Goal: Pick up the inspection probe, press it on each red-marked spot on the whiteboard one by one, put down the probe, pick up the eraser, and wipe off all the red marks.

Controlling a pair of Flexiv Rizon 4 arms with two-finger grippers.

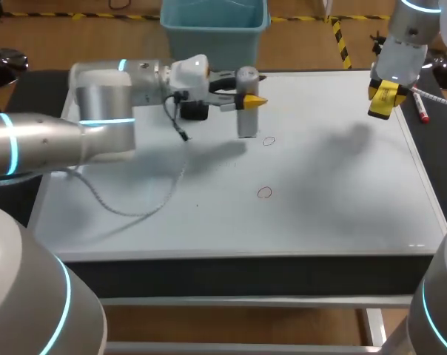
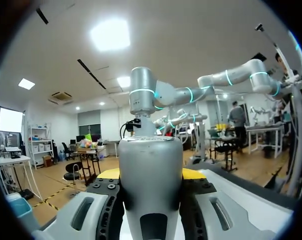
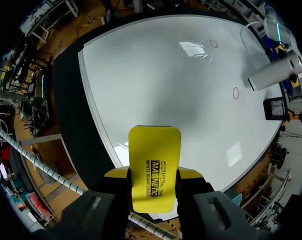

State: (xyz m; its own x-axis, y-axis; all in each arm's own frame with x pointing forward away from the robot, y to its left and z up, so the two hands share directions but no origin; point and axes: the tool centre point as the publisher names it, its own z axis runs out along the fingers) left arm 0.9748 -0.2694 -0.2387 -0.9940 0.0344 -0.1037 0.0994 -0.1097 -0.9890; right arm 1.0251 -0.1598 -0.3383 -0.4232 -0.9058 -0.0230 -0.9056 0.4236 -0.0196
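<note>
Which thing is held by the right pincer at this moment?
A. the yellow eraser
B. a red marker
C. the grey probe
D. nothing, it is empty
A: in the right wrist view, the right pincer clamps the yellow eraser from both sides, while the grey probe sits in the left pincer.

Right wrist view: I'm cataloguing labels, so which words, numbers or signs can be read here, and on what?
"MAGNETIC": black print on the flat yellow eraser held in the right pincer.
"WHITE BOARD ERASER": smaller line beside it, same eraser.
Small logo next to that line: too small to read.
White whiteboard: only red circles, no text.
</note>
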